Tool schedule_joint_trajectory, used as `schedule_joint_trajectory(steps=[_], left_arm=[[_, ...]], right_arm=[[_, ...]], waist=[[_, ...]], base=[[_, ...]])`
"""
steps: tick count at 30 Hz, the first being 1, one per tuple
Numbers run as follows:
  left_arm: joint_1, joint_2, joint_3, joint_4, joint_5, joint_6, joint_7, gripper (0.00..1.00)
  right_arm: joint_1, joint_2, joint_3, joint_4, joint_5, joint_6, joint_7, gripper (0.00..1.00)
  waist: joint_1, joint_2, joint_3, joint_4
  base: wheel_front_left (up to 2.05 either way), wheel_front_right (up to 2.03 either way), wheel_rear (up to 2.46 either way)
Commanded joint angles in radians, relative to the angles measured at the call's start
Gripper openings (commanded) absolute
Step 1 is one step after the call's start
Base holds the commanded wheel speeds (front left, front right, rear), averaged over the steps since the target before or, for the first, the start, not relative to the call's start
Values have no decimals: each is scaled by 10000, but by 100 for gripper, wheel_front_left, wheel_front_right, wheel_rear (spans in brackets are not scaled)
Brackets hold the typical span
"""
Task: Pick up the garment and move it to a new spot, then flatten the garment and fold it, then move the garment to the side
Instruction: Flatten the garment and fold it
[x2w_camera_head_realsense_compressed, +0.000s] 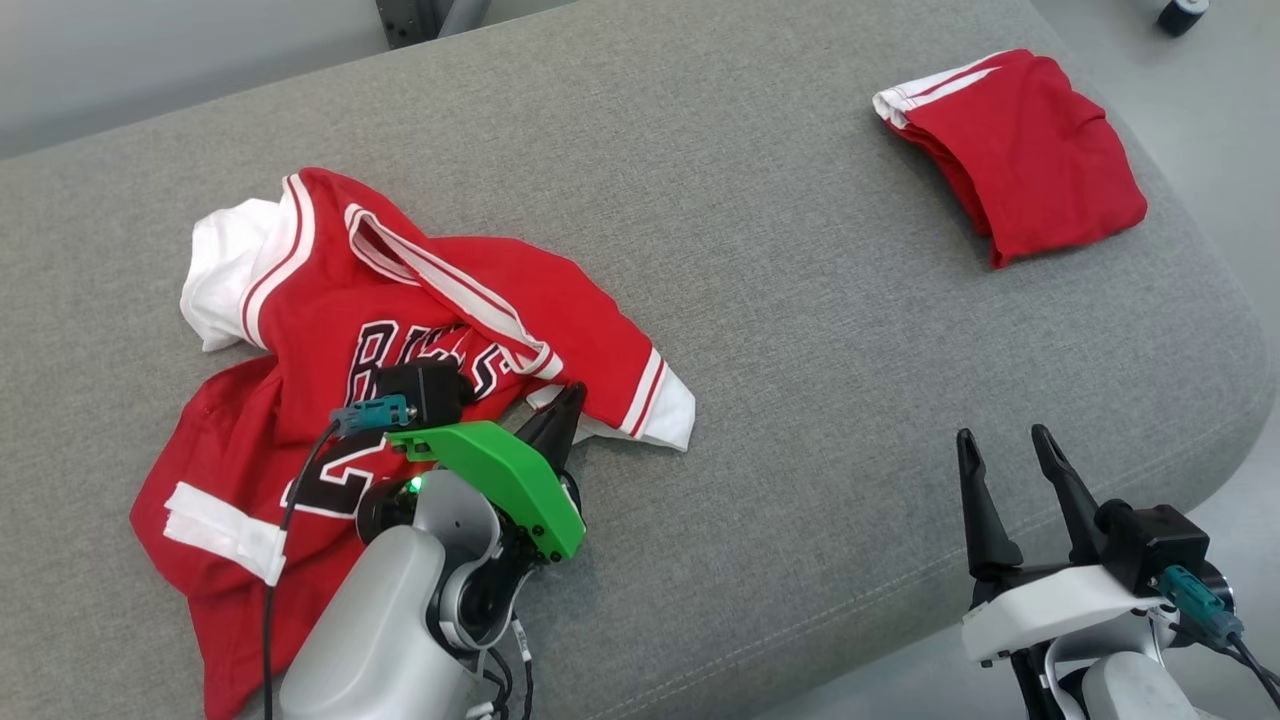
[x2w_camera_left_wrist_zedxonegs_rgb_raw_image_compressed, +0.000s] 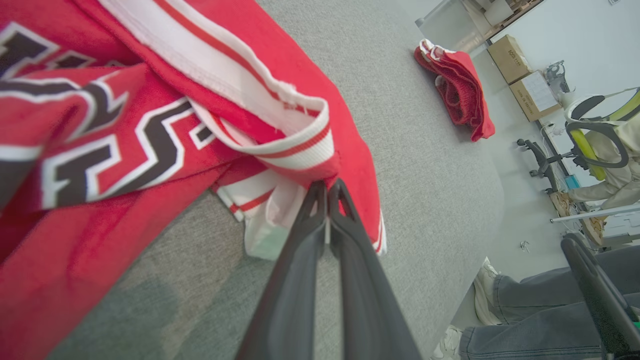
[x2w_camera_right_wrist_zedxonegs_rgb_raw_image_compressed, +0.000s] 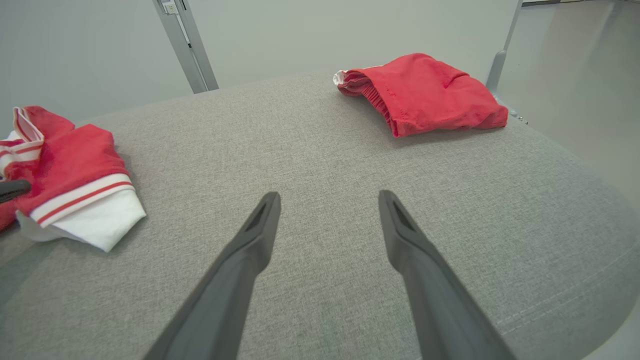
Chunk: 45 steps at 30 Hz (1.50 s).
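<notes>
The garment (x2w_camera_head_realsense_compressed: 400, 300), a red jersey with white trim and black lettering, lies crumpled on the left half of the grey cushioned table (x2w_camera_head_realsense_compressed: 780, 330). My left gripper (x2w_camera_head_realsense_compressed: 568, 400) sits at its near right edge, by the striped sleeve hem. In the left wrist view the left gripper (x2w_camera_left_wrist_zedxonegs_rgb_raw_image_compressed: 327, 192) has its fingers pressed together on a fold of the garment (x2w_camera_left_wrist_zedxonegs_rgb_raw_image_compressed: 150, 125), a sliver of white cloth showing between them. My right gripper (x2w_camera_head_realsense_compressed: 1000, 440) stands open over bare table at the front right, well away from the jersey. The right wrist view shows the right gripper (x2w_camera_right_wrist_zedxonegs_rgb_raw_image_compressed: 327, 200) with nothing between its fingers.
A folded red garment with white stripes (x2w_camera_head_realsense_compressed: 1020, 150) lies at the far right corner of the table. The table's rounded front right edge (x2w_camera_head_realsense_compressed: 1150, 480) is close to my right arm. A seated person's legs (x2w_camera_left_wrist_zedxonegs_rgb_raw_image_compressed: 525, 310) and cardboard boxes (x2w_camera_left_wrist_zedxonegs_rgb_raw_image_compressed: 525, 75) are beyond the table.
</notes>
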<state>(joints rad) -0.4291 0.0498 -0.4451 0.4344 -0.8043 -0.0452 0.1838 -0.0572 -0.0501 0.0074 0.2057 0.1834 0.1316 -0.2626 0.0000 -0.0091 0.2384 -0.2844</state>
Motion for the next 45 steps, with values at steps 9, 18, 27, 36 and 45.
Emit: schedule_joint_trajectory(steps=[9, 18, 27, 36, 45], left_arm=[[262, 214, 49, -1737, -1217, -393, 331, 0], [1447, 1785, 1782, -6237, -2771, 571, 1607, 0], [1594, 2741, 3591, -8858, -3866, 1805, 2413, 0], [631, 1826, 1666, -8064, -3070, 2385, 2700, 0], [-969, 168, -791, -3702, -1401, 2610, 1420, 0]], right_arm=[[334, -14, -397, -24, -242, -20, -29, 100], [463, -17, -444, -104, -405, -20, -29, 100], [300, -14, -396, -115, -335, -20, -29, 100], [-70, -14, 69, 77, 93, -20, -29, 100], [-437, -11, 455, 177, 449, -20, -29, 100]], waist=[[0, 91, -277, 637], [0, 91, -329, 1229], [0, 91, -107, 1460], [0, 91, 128, 976], [0, 91, 481, -293]], base=[[0, 0, 0], [0, 0, 0], [0, 0, 0], [0, 0, 0], [0, 0, 0]])
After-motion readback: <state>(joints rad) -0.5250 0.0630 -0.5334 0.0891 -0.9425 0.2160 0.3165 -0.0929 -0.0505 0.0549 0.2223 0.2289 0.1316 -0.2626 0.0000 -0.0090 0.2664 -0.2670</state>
